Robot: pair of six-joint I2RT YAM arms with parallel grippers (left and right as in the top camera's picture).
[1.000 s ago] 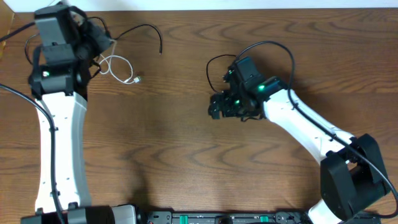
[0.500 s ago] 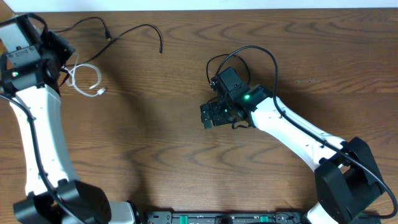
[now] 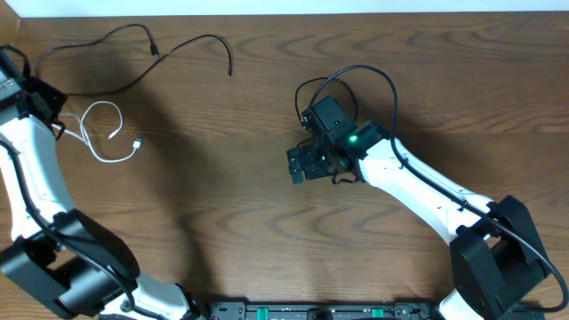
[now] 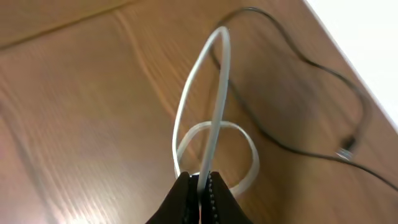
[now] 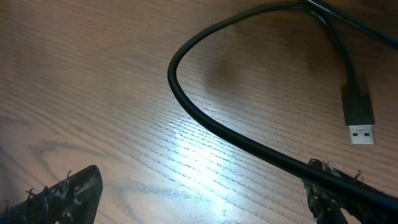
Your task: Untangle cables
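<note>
Cables lay far left on table: white cable looped, pinched in closed left gripper; one black cable farther back, apparently separate. Light, limp, thin; likely best gripped near plugs. Right gripper gaped open mid-table, well apart, above thick black USB lead. That lead could snag its fingers.

Reads as a robotics lab or test bench. Shows a bare wood-grain tabletop under the right pincer, a white-and-black robot arm carrying it, a green status light just behind it, a second arm well off to its left, and an equipment rail with green connectors well behind, at the arm bases.
</note>
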